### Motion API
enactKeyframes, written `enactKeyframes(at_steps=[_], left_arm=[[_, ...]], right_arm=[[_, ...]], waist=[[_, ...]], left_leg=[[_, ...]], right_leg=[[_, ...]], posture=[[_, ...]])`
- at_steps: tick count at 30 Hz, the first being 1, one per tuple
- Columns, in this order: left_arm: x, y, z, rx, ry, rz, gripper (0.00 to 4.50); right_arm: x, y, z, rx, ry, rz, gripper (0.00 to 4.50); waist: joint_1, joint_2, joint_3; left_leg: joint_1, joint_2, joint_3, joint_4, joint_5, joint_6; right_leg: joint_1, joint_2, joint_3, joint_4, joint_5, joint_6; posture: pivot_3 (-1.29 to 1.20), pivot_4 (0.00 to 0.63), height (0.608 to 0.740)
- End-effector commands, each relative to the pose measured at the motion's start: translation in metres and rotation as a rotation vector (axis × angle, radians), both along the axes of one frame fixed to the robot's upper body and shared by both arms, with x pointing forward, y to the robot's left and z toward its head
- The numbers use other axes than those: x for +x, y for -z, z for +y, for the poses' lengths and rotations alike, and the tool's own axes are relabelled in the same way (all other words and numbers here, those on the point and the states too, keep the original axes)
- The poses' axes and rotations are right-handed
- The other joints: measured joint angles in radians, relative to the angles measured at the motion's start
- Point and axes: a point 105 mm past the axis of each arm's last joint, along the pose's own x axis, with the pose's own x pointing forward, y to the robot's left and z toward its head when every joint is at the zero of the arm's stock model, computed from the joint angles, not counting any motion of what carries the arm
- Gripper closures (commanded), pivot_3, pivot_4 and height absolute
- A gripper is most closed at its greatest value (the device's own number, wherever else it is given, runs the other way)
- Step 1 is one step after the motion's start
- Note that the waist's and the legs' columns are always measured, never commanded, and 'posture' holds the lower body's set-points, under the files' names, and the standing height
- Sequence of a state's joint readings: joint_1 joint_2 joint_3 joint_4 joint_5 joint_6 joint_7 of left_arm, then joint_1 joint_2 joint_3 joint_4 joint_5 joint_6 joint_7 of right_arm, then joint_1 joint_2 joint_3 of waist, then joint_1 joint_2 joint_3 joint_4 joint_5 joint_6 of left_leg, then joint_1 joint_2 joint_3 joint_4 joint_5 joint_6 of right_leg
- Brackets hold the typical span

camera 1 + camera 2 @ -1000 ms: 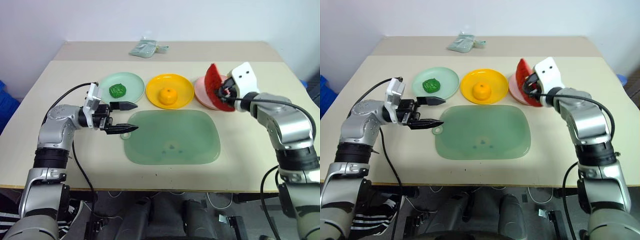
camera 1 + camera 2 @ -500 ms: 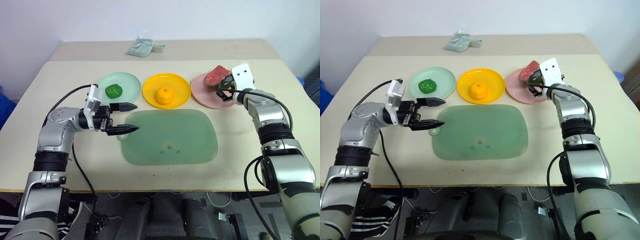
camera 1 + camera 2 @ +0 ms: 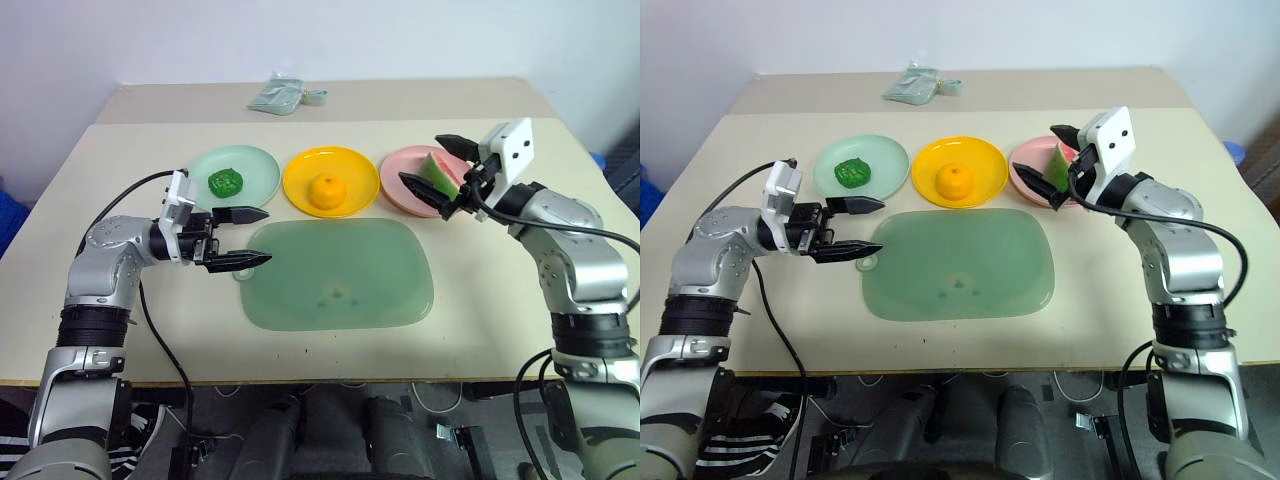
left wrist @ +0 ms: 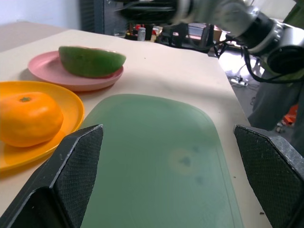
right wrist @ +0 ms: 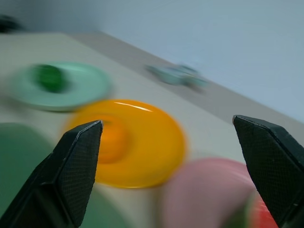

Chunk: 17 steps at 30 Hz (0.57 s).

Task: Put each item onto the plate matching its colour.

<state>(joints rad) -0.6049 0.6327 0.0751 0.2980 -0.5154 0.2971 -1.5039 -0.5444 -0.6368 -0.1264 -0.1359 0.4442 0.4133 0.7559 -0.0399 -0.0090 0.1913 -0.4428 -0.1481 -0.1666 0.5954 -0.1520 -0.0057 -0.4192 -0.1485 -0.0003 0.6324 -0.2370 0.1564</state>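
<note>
Beige table against white wall; translucent green cutting board central

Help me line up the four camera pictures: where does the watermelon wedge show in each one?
Left eye view: watermelon wedge on the pink plate, between the right gripper fingers.
Right eye view: same spot, rind side showing.
Left wrist view: lying rind-out on the pink plate.
Right wrist view: a red and green corner.
Shared landmark: the orange on the yellow plate.
</note>
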Motion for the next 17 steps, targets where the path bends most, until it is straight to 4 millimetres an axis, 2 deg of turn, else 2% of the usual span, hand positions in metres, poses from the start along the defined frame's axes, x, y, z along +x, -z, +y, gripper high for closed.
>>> enactKeyframes(at_steps=[1,5,10,17], left_arm=[[-0.002,-0.018,0.010,-0.009,0.000,-0.042,0.00],[-0.006,-0.022,0.018,-0.007,-0.005,-0.027,0.00],[-0.013,-0.021,0.026,0.016,-0.019,-0.029,0.00],[-0.014,-0.021,0.027,0.022,-0.030,-0.041,0.00]], right_arm=[[-0.040,-0.012,0.017,-0.009,-0.174,0.001,0.03],[-0.075,0.000,0.022,-0.042,-0.290,0.087,0.03],[-0.103,0.016,0.017,-0.108,-0.338,0.133,0.03],[-0.097,0.021,0.017,-0.126,-0.321,0.126,0.03]], waist=[[-0.003,0.000,0.000],[0.000,0.000,0.000],[0.005,0.000,0.000],[0.008,0.000,0.000]], left_leg=[[0.000,0.000,0.000,0.000,0.000,0.000],[0.000,0.001,0.000,0.000,0.000,0.000],[0.000,0.001,0.001,0.000,-0.001,0.000],[0.000,0.001,0.002,0.000,-0.001,0.000]], right_leg=[[0.000,0.000,0.000,0.000,0.000,0.000],[0.000,0.000,0.000,0.000,0.000,0.000],[0.000,-0.001,0.000,-0.001,0.000,0.000],[0.001,-0.001,0.000,-0.002,-0.002,-0.004]], posture=[[0.00,0.150,0.740],[0.00,0.150,0.740],[0.00,0.150,0.740],[0.00,0.150,0.740]])
